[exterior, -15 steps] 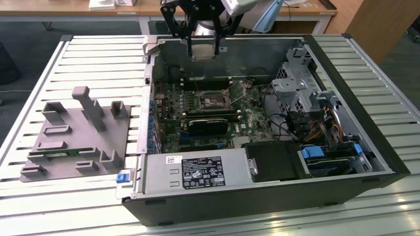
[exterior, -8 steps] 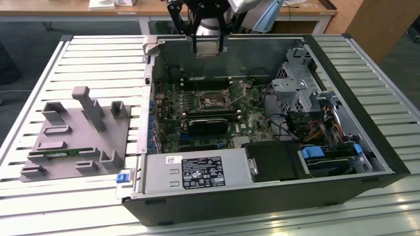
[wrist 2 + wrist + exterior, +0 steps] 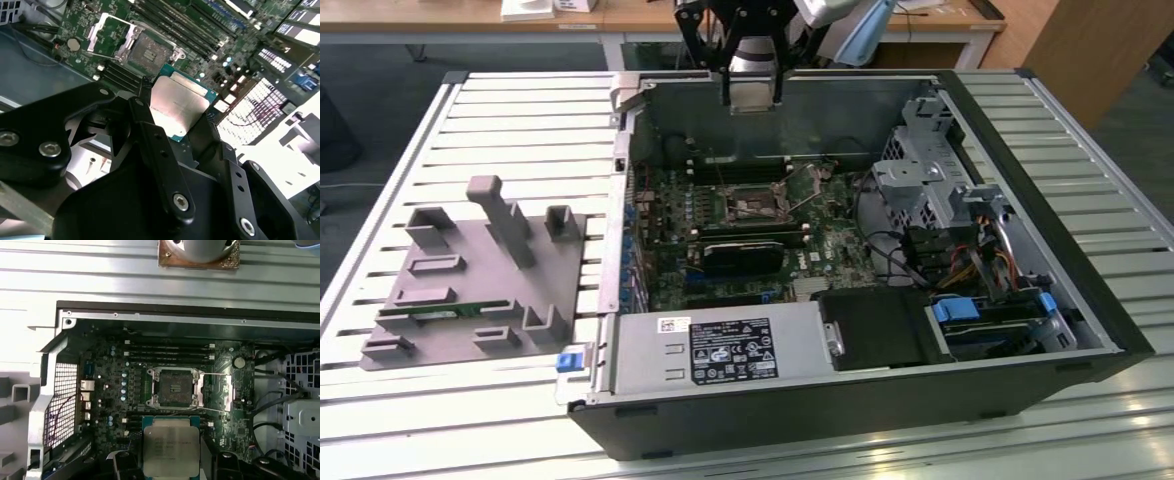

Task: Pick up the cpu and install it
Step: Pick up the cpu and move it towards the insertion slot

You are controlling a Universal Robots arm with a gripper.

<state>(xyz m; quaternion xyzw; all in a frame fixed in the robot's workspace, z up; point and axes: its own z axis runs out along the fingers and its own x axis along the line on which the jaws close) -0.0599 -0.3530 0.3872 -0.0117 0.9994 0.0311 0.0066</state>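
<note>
Exterior view: the claw (image 3: 750, 82) hangs over the far end of the open computer case (image 3: 787, 420), clamped on the cpu (image 3: 751, 96). The chip is up in the air, well clear of the motherboard (image 3: 720, 215) below.

In the second wrist view the black fingers (image 3: 150, 132) press against opposite edges of the chip, its pale silver top catching the light. In the first wrist view the socket (image 3: 173, 386) sits open on the board, its metal frame (image 3: 216, 390) flipped to one side, and the cpu is apart from it, not seated.

The case lies on a slatted metal desk (image 3: 520, 110). A grey holder (image 3: 467, 270) rests on the desk at the exterior view's left, just beside the case.
</note>
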